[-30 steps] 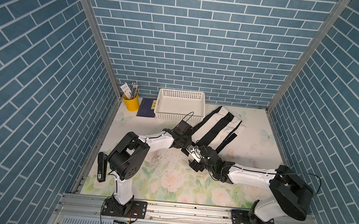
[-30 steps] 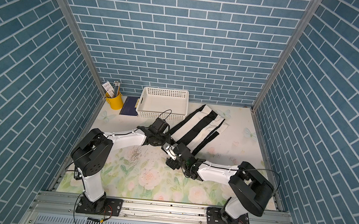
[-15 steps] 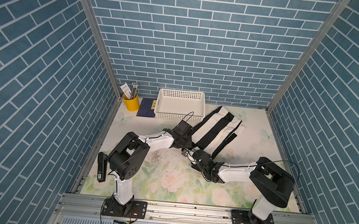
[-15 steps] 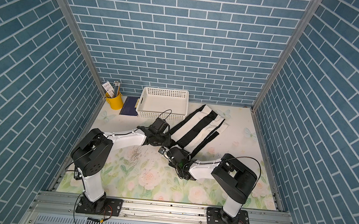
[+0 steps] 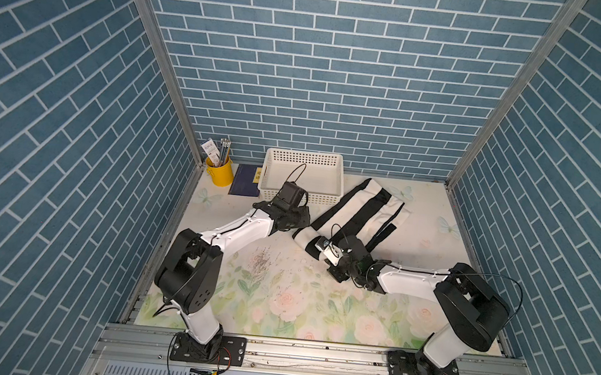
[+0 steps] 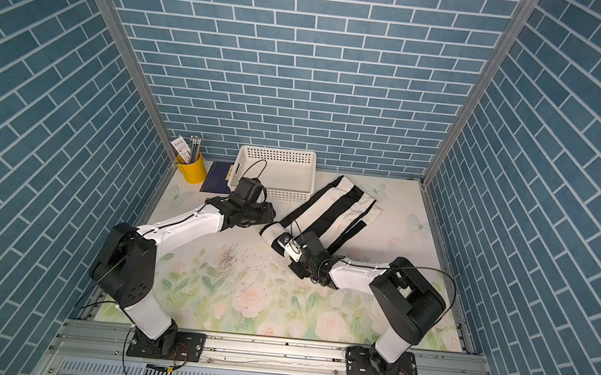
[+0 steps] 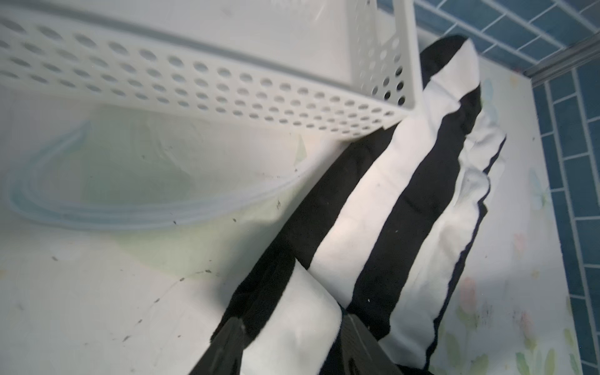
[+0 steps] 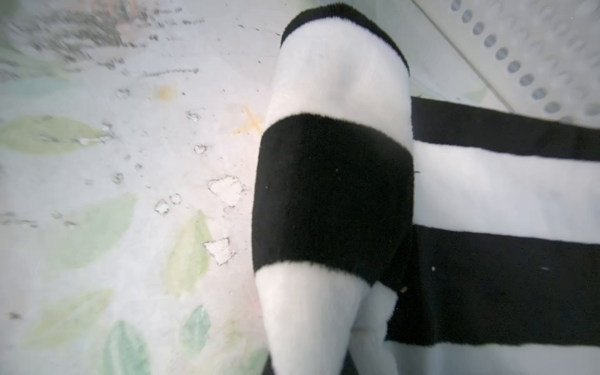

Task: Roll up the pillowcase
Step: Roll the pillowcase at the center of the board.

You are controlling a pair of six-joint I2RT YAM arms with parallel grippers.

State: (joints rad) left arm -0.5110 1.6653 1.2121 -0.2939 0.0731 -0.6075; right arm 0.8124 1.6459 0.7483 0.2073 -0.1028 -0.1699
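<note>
Floral table (image 5: 280,299): bare on the near side of both claws. The pillowcase (image 5: 360,209) runs away from the claws toward the back wall as a long striped band lying flat. Its near end is wound into a short fat roll (image 8: 331,194) lying crosswise between the two claws. The white basket (image 7: 207,84) stands just beyond the left gripper (image 7: 292,344), its corner close over the band's edge. The left gripper's jaws stand about half open raised clear of one end of the roll, with nothing between them. The right gripper (image 5: 315,249) sits at the roll's other end. Its jaws are hidden under the wrist in both top views, but at the bottom edge of the wrist view their tips show, closed on the cloth. Handling, by judgement: plush, light, limp and thick, with no stiffness of its own. It will compress under the jaws, sag between the claws and spring loose if let go. Best hold looks like the roll's two ends, pinching through all the layers. The band's loose, uneven far hem may wind crooked.
</note>
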